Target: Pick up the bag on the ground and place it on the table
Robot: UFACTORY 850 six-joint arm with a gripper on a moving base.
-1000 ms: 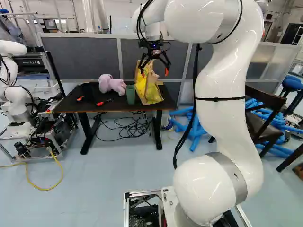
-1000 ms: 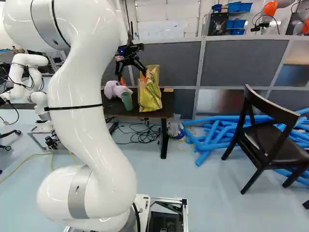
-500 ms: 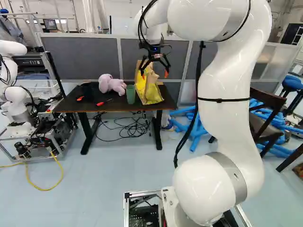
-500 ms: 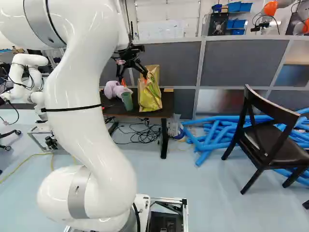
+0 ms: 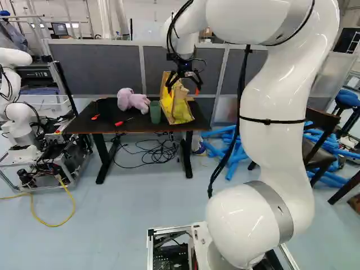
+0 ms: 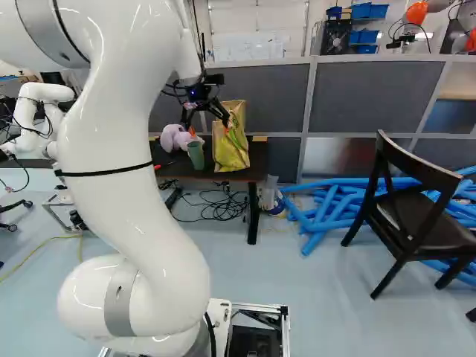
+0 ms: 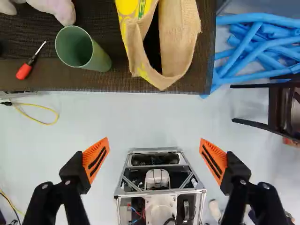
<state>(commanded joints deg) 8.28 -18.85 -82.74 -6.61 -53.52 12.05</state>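
Left base view: bag (image 5: 181,110) upright on tbl (image 5: 83,126), R end; gripper (image 5: 183,90) well above bag.
Right base view: bag just R of cup (image 6: 195,155).
Wrist view: fingers (image 7: 95,160) spread wide; bag ahead of them, not btwn, apart from both, mouth open.

Gray partition panels (image 6: 375,97) above pale-blue floor (image 6: 327,297).
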